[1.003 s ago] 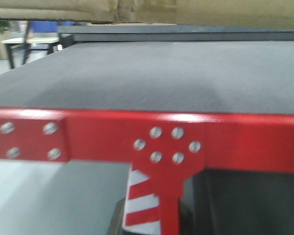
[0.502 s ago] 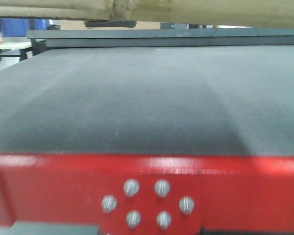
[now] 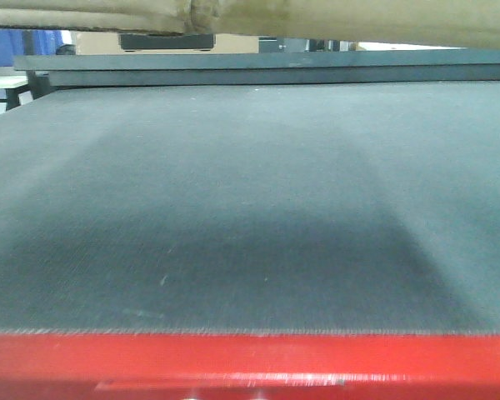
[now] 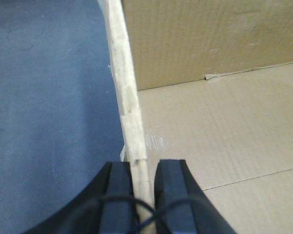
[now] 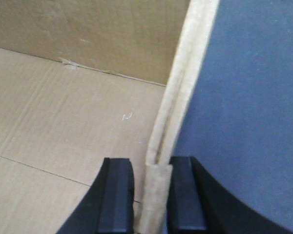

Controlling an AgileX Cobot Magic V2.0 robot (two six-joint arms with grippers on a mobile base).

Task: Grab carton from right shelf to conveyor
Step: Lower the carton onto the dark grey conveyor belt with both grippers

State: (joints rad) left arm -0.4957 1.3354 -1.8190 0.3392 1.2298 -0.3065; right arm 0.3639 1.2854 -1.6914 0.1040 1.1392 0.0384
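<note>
The carton (image 3: 333, 18), plain brown cardboard, hangs across the top of the front view, above the conveyor (image 3: 250, 208), a dark grey belt with a red front edge (image 3: 250, 362). In the left wrist view my left gripper (image 4: 139, 163) is shut on the carton's (image 4: 210, 136) upright left wall, with the belt (image 4: 49, 122) below on the left. My right gripper (image 5: 151, 163) is shut on the carton's (image 5: 63, 122) right wall, which lies against the outer finger, and the belt (image 5: 254, 107) shows to the right. The carton is open-topped and its inside is bare. The right shelf is out of view.
A dark metal rail (image 3: 258, 67) runs along the belt's far side. Beyond it sit a black block (image 3: 167, 41) and something blue (image 3: 21, 40) at the far left. A pale table (image 3: 0, 82) stands past the belt's left end.
The front view has closed in on the conveyor: the red edge has dropped to the frame's bottom and its bolts have gone out of view. The carton stays at the top.
</note>
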